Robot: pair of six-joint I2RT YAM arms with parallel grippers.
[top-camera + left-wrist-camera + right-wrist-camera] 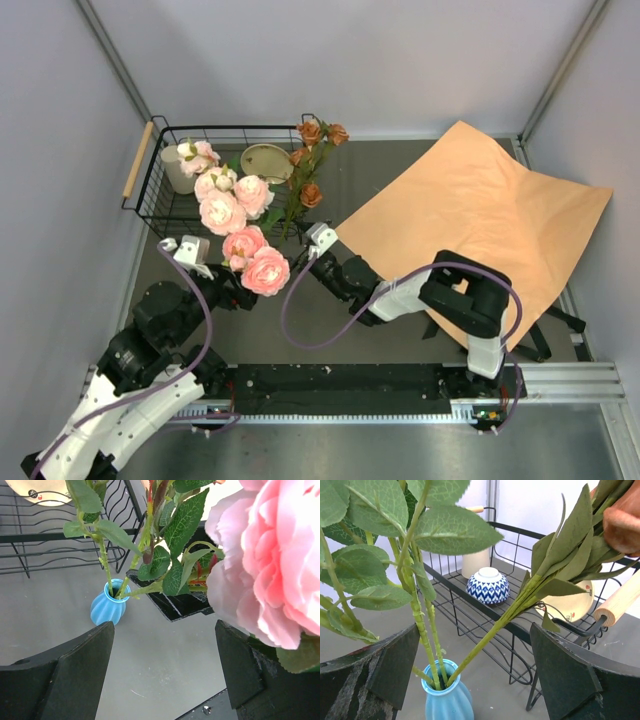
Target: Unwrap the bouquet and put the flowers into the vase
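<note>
Finishing, I judge: green-stemmed pink and rust-orange flowers (222,212) stand in the small teal-blue ribbed ceramic vase (107,608). My left gripper (164,630) and right gripper (475,630) gape empty beside it; next I retreat gently.

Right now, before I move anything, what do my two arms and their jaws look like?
The left arm and right arm are alike: black joint housings, white link shells, white heads at the wrists. A loose lilac cable loops along each. The jaws are broad, matte black wedges.
</note>
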